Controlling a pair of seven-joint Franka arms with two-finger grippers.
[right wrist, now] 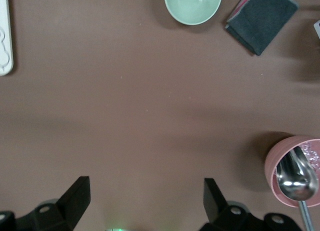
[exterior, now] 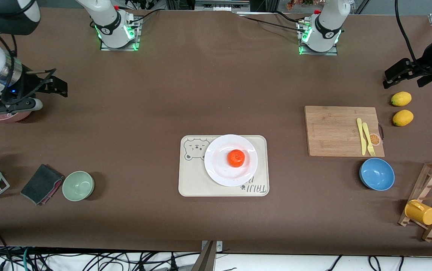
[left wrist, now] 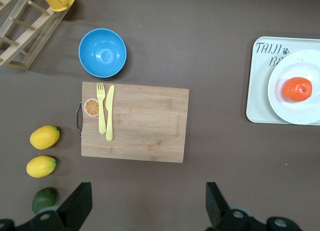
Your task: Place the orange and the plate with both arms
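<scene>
**Orange on plate, centre of the table**

The orange [exterior: 236, 158] is small, round and bright orange-red, with a dimpled skin and a darker stem dimple facing up. It sits at the middle of the plate [exterior: 216, 165], just below the centre of the front view. The plate is round, glossy white and shallow-rimmed, lying flat. In the left wrist view both appear at the right edge, the plate partly cut off.

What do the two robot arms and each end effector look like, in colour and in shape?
Both arms are glossy white with black joint rings, on bases lit green, with black cables. The right end effector and the left end effector are black, each with two wedge-shaped fingers. A blue light glows on the right wrist.
</scene>
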